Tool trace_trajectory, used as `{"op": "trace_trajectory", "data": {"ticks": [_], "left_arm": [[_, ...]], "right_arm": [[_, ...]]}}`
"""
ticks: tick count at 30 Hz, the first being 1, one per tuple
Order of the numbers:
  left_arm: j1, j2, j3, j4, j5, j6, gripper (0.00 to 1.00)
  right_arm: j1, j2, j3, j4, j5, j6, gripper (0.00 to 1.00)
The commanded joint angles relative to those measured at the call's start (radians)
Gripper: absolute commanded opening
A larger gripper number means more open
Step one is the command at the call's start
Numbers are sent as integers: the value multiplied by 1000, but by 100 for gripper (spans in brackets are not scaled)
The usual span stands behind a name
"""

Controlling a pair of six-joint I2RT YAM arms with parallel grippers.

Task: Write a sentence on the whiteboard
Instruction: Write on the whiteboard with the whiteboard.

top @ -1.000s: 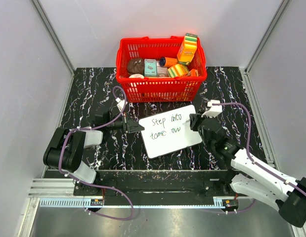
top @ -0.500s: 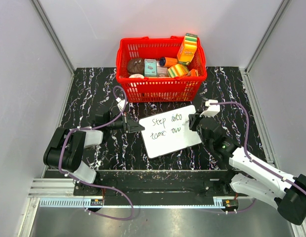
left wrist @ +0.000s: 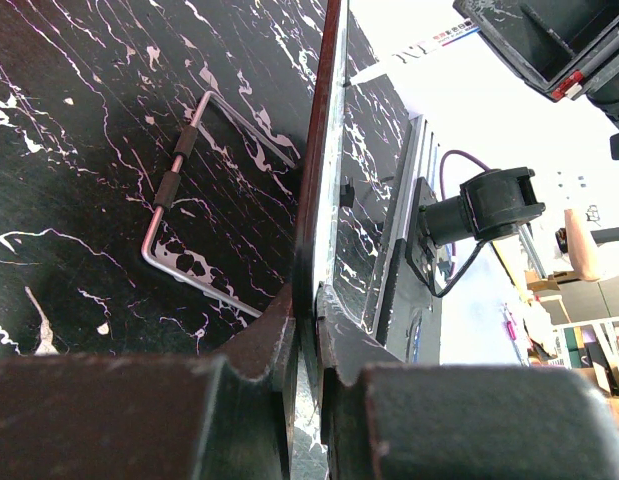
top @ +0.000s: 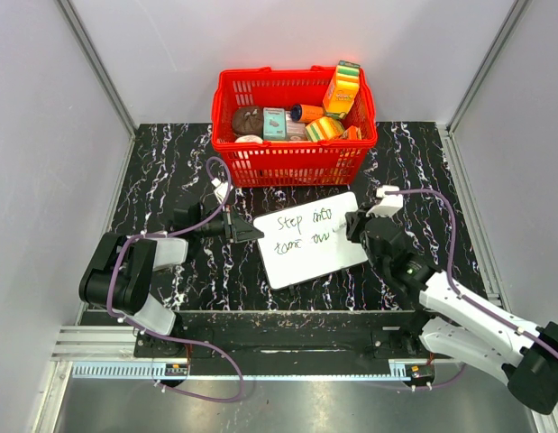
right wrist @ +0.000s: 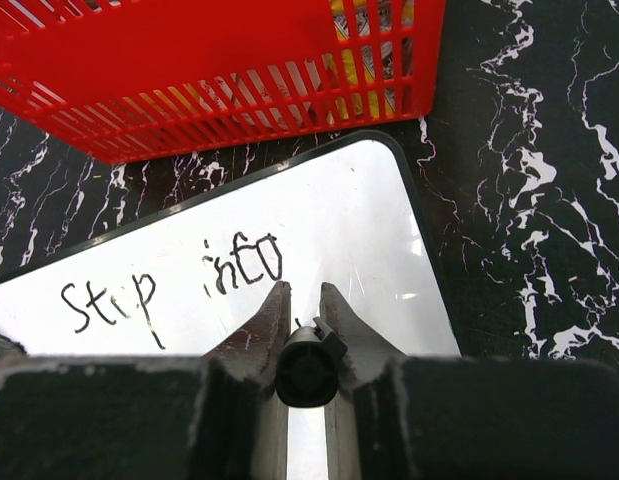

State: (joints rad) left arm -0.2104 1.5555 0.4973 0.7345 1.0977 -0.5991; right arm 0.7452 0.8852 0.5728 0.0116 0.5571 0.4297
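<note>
While the left end effector (top: 247, 232) pinches the left edge of the whiteboard (top: 310, 262) tight between its fingers, the right end effector (top: 355, 225) is clamped on a black marker (right wrist: 307, 372) and hangs over the board's right end. That is the nearer arm to the tail of the writing.

The board is held tilted above the bench (top: 170, 171), midway between the two arms, its long axis slanting from near-left to far-right. The sentence (top: 301, 232) runs along that axis in two lines; the last letters sit in plain view just left of the end effector, but I can't say whether the word is finished.

Any further stroke would head right along the lower line — and there's little white left before the rounded corner. The near half of the board is blank. The red basket (top: 294, 126) stands just beyond the far edge, so the open way out looks to be up and back toward the near right.
</note>
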Motion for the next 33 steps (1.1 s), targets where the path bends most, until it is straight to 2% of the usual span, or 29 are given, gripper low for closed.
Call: {"op": "trace_trajectory", "data": {"ticks": [1,11,33], "left_arm": [[-20,21,9,-14,-22,88,0],[-18,21,9,-17,-24,90,0],[-20,18,9,-17,-22,91,0]], "right_arm": [[-7,-25,-21,-7,-9,26,0],[-6,-45,-41,-5,-19,41,0],[-7,-6,30,47,46,-2,0]]}}
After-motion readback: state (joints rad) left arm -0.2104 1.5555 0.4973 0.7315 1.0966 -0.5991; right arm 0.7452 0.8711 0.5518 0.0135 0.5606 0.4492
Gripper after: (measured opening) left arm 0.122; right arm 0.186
